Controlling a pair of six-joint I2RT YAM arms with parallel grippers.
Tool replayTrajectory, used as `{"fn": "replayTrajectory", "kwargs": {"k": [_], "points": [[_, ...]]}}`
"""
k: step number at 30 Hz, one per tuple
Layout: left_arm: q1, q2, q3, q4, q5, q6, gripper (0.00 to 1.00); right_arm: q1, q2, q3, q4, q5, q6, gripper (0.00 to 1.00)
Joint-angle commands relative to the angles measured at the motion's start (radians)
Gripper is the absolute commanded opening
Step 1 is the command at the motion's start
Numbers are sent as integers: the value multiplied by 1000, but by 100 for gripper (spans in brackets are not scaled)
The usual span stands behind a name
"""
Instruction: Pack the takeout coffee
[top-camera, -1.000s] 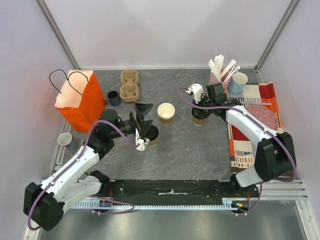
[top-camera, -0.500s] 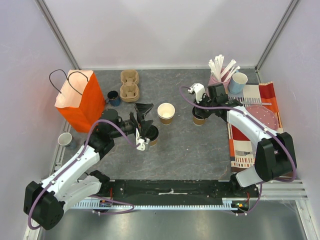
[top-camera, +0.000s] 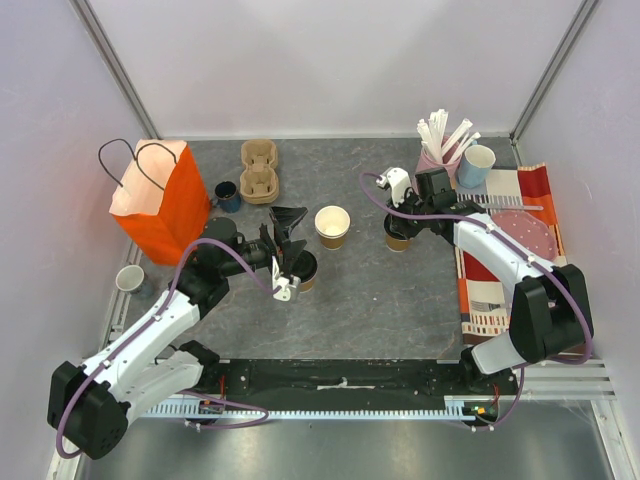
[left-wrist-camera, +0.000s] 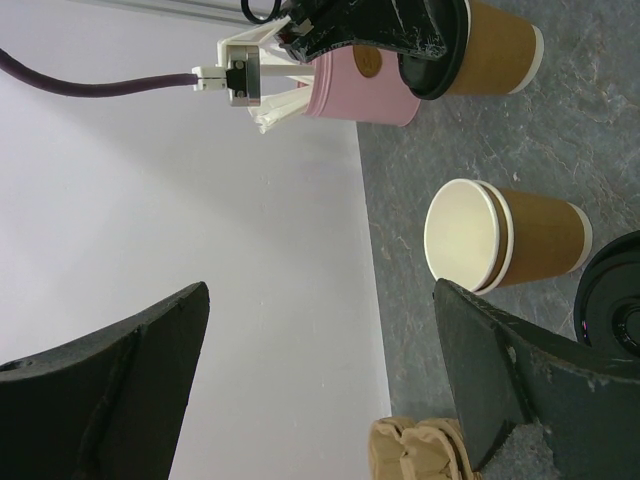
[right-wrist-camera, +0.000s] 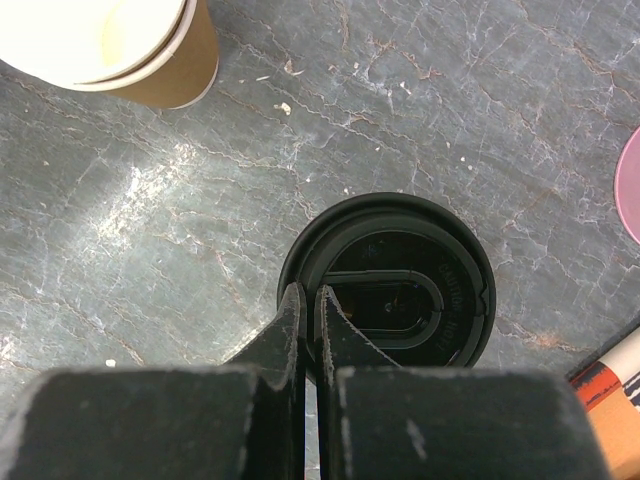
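Kraft lidded cup: upright, axis vertical, right of open cup.
Right gripper: closed above it.
Left gripper: spread wide.

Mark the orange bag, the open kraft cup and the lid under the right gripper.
orange bag (top-camera: 165, 212), top external view, its orange side
open kraft cup (top-camera: 332, 221), top external view, its cream inside
black lid (right-wrist-camera: 400, 280), right wrist view, its top face

Black lid cut off at right edge; cup carrier cut off at bottom edge.
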Motion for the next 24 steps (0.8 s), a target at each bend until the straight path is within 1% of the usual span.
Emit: {"fn": "replayTrajectory", "kwargs": {"k": [1, 5, 7, 8, 13, 18, 19, 23, 24], "points": [[-5, 0, 34, 31, 6, 7, 100, -3, -37, -9, 20, -11, 19, 4], [-5, 2, 34, 31, 6, 8, 100, -3, -46, -9, 12, -4, 19, 19], [-3, 4, 34, 31, 6, 11, 100, -3, -48, -7, 11, -1, 19, 24], [-5, 4, 35, 32, 8, 10, 100, -3, -49, -7, 6, 0, 19, 25], [-5, 7, 35, 35, 6, 11, 100, -3, -49, -12, 5, 5, 18, 25], [-5, 7, 35, 34, 5, 11, 100, -3, -51, -9, 0, 5, 21, 29], [-5, 7, 35, 35, 5, 10, 100, -3, -51, -7, -3, 3, 19, 31], [-5, 8, 37, 35, 3, -4, 100, -3, -56, 10, -20, -20, 21, 44], [-5, 7, 40, 35, 2, -13, 100, -3, -56, 16, -24, -21, 23, 46]]}}
